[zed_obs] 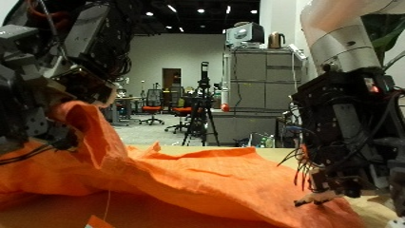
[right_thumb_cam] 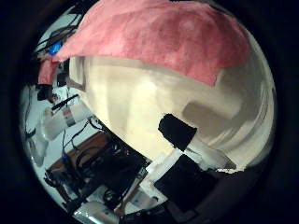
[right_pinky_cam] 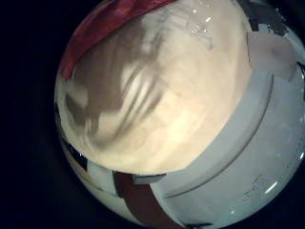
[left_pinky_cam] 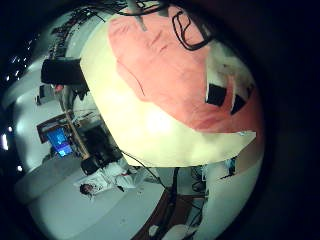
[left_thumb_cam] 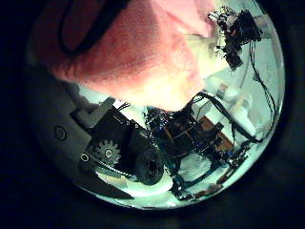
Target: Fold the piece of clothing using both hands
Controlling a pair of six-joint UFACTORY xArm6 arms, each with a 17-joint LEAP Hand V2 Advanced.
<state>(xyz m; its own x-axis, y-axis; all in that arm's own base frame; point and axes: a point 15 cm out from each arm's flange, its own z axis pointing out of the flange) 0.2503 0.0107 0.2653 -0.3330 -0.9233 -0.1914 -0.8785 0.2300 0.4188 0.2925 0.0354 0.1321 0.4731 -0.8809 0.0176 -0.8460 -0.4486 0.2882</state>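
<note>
An orange piece of clothing (zed_obs: 190, 176) lies spread over the tan table (zed_obs: 50, 211). One part of it rises in a peak to my left hand (zed_obs: 64, 66), whose fingers are curled on the fabric. The left thumb side palm view shows the cloth (left_thumb_cam: 133, 43) close to that palm. My right hand (zed_obs: 336, 133) hangs over the cloth's other end with its fingers pointing down, relaxed and holding nothing. The right little finger side palm view shows bare table (right_pinky_cam: 152, 86) with the cloth's edge (right_pinky_cam: 105, 29) beside it. The cloth (right_thumb_cam: 159, 37) covers little of the table beyond that palm.
The table's pale edge (right_pinky_cam: 219, 143) runs close under the right hand. A grey cabinet (zed_obs: 260, 90) and a tripod (zed_obs: 201, 109) stand in the room behind the table. Bare tabletop (left_pinky_cam: 130, 120) lies beside the cloth (left_pinky_cam: 170, 70) near the left hand.
</note>
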